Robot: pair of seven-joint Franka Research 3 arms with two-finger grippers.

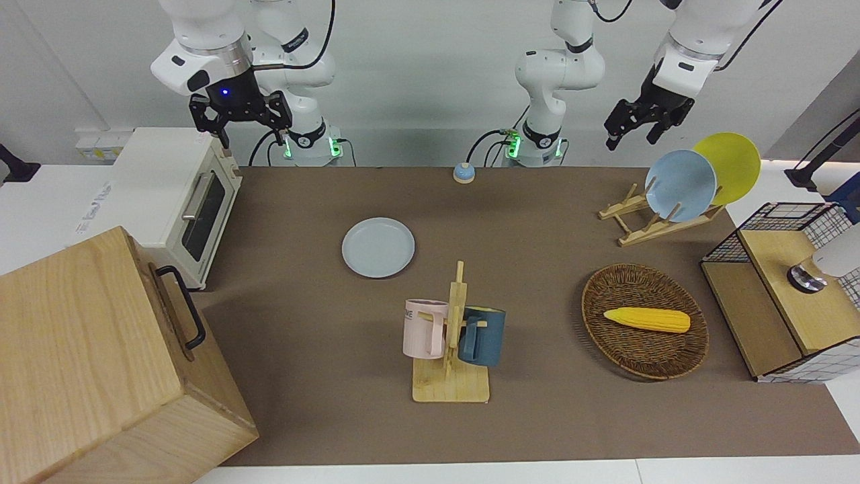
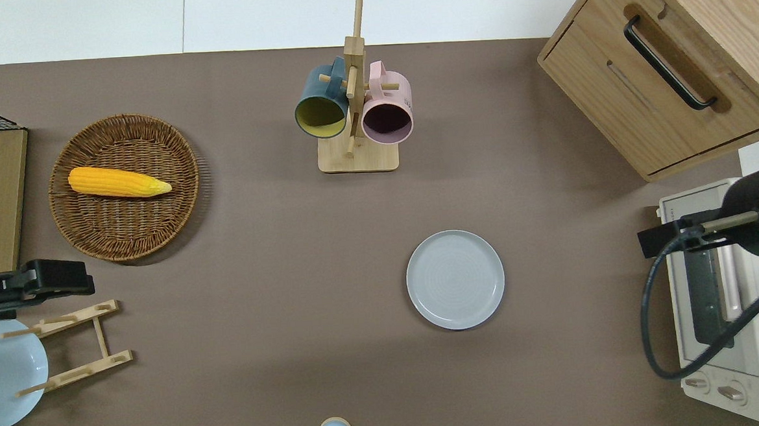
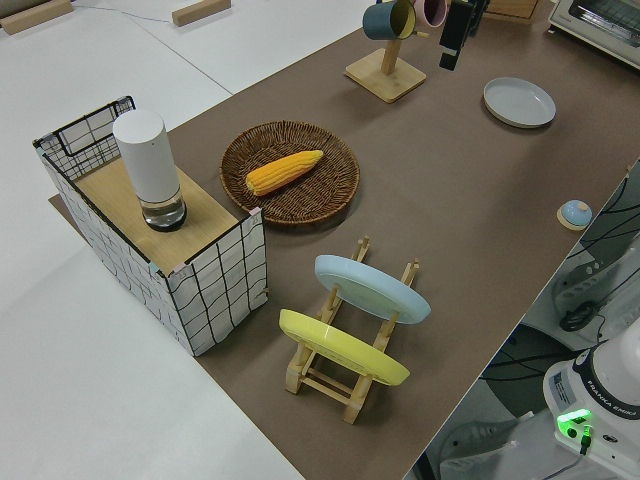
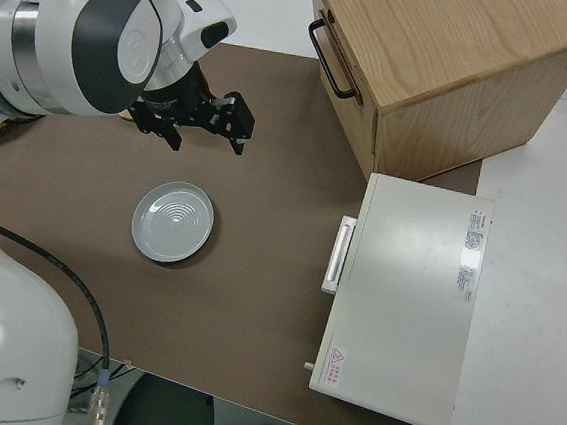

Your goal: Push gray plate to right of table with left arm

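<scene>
The gray plate (image 1: 378,247) (image 2: 455,279) (image 3: 519,102) (image 4: 172,222) lies flat on the brown table (image 1: 537,269), nearer to the robots than the mug rack and toward the right arm's end. My left gripper (image 1: 633,131) (image 2: 64,278) hangs open and empty in the air, over the spot between the wicker basket and the plate rack at the left arm's end, well away from the plate. The right arm is parked, its gripper (image 1: 240,124) (image 4: 206,130) open and empty.
A mug rack (image 1: 451,336) holds a pink and a dark blue mug. A wicker basket (image 1: 598,296) holds a corn cob. A plate rack (image 1: 662,225) carries a sky-blue and a yellow plate. A toaster oven (image 1: 175,195), wooden cabinet (image 1: 87,363), wire shelf (image 1: 786,296) and small bell (image 1: 463,173) line the edges.
</scene>
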